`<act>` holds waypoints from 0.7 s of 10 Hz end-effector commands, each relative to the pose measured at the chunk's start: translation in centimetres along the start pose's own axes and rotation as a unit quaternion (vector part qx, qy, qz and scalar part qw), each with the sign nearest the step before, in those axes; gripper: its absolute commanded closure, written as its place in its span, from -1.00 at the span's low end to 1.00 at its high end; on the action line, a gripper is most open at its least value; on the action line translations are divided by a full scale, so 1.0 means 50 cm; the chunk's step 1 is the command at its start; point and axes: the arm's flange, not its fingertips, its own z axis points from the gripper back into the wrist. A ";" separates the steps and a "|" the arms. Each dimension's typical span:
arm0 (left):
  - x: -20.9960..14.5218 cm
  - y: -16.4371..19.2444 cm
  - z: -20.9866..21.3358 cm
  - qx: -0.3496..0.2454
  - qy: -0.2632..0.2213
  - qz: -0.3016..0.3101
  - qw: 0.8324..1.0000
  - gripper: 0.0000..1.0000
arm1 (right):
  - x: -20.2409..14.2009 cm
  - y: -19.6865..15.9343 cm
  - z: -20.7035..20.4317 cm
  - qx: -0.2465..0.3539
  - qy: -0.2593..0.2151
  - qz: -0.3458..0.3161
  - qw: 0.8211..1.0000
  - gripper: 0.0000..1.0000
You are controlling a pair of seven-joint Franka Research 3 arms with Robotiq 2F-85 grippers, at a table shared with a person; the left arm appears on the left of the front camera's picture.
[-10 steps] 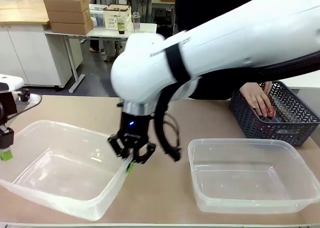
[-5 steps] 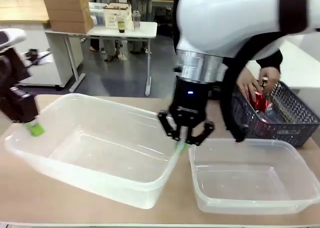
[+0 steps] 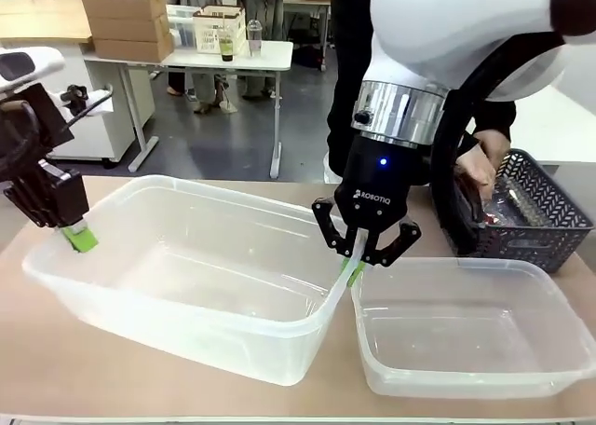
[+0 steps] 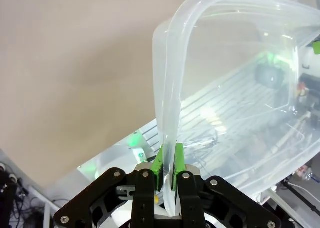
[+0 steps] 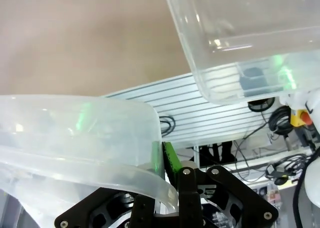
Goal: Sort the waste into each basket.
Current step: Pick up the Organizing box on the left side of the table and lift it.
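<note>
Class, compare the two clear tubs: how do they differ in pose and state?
The left tub is gripped at opposite rims by the left end effector and right end effector; the right tub is untouched. The left tub is tilted; the right tub lies flat on the table. Both are clear and empty.

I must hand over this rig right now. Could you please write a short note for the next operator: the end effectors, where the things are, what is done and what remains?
Left end effector: shut on the left rim of the left tub.
Right end effector: shut on the opposite rim of the same tub, which looks held up between them, tilted.
Right tub: rests flat beside it.
Person's hand: reaching into the dark basket at the far right.
Done: nothing sorted; both tubs hold no waste.
Left: probably set the tub down, then sort all the waste.
</note>
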 end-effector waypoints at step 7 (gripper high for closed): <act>0.030 -0.172 -0.027 -0.115 -0.105 0.196 0.968 0.88 | 0.159 -0.026 0.125 -0.115 -0.189 0.085 0.971 0.90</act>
